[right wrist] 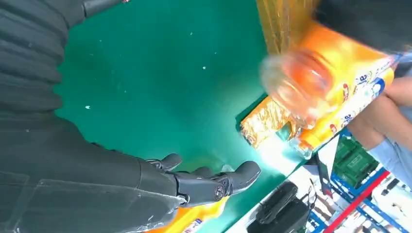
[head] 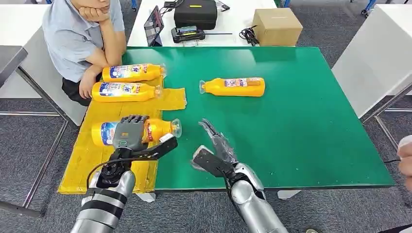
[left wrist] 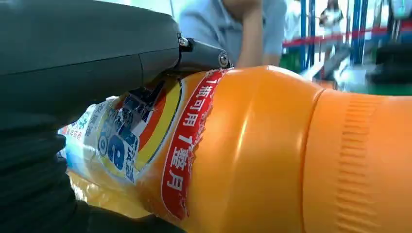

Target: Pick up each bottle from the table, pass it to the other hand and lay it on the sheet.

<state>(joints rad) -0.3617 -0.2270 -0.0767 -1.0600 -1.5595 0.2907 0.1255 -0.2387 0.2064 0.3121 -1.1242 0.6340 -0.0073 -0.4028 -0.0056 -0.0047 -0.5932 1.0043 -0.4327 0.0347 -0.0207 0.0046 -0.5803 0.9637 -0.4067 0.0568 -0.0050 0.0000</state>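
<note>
From my console, at about nine o'clock on the table I have the yellow sheet (head: 97, 150) draped over the green table (head: 301, 126), its near end hanging past the table's front edge. Two laid bottles (head: 127, 81) rest side by side at the sheet's far end, close to a seated person's forearm (head: 90, 80). Nearer me, my left hand (head: 130, 132) wraps over the held bottle (head: 145, 130), which lies level with its cap toward three o'clock; the left wrist view shows the grey thumb pressed on the label, so the fingers are closed on it. I cannot tell if the bottle already bears on the sheet.

Just past it, toward five o'clock, my right hand (head: 216, 145) hovers over the green with fingers spread, holding nothing. At one o'clock the last bottle (head: 234, 87) lies on bare table, cap pointing toward the sheet.

My worries: the bottle is round and smooth, so if I release with it off the sheet's flat it may roll toward the front edge or off the yellow onto the green. The cap end overhangs the sheet's border. A loose sheet may also drag as the fingers withdraw. The person's arm sits near the drop zone.
</note>
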